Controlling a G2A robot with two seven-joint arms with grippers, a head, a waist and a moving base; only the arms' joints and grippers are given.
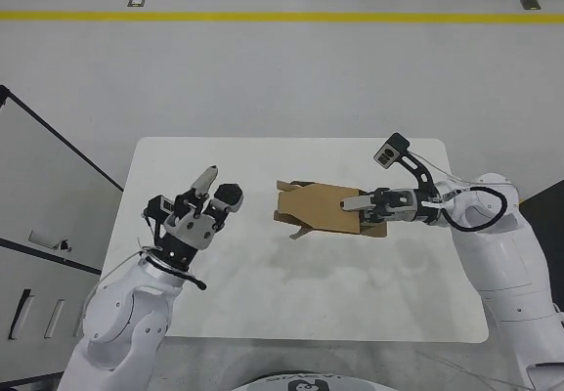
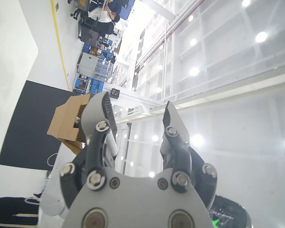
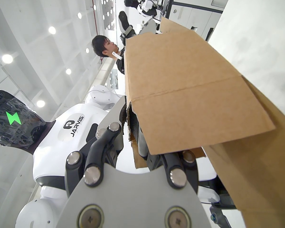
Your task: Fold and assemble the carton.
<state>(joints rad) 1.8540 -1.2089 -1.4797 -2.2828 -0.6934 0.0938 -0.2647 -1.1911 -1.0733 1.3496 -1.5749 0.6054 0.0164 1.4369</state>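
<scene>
Carton (image 1: 325, 207): brown corrugated, only partly erected. It was held right of centre in the top view above the white table (image 1: 262, 293). Its long axis ran left to right across the frame, and loose flaps stuck out at its left end.

Left of frame: the left gripper (image 1: 216, 189) hung above the table with a strip of bare tabletop between it and the carton. Its fingers were spread wide and held nothing. The left wrist view agreed: the left gripper (image 2: 137, 110) showed open air between the jaws. There the carton (image 2: 66, 119) lay at the left-centre of the frame, beyond one finger and off to its side, not in line with the gap.

Centre: the carton's flapped left end faced the left gripper.

Right of frame: the right gripper (image 1: 355, 202) came in from the right and lay over the carton's right half. In the right wrist view the right gripper (image 3: 133, 129) was pressed together on a cardboard wall. The edge of the carton (image 3: 180, 96) passed between its fingers and a flap covered one of them.

Judgement: the right arm was the nearer one and was already acting as the anchor. The free left gripper would have to travel rightward in the top view, along the carton's long axis, to meet the loose flaps end-on.
</scene>
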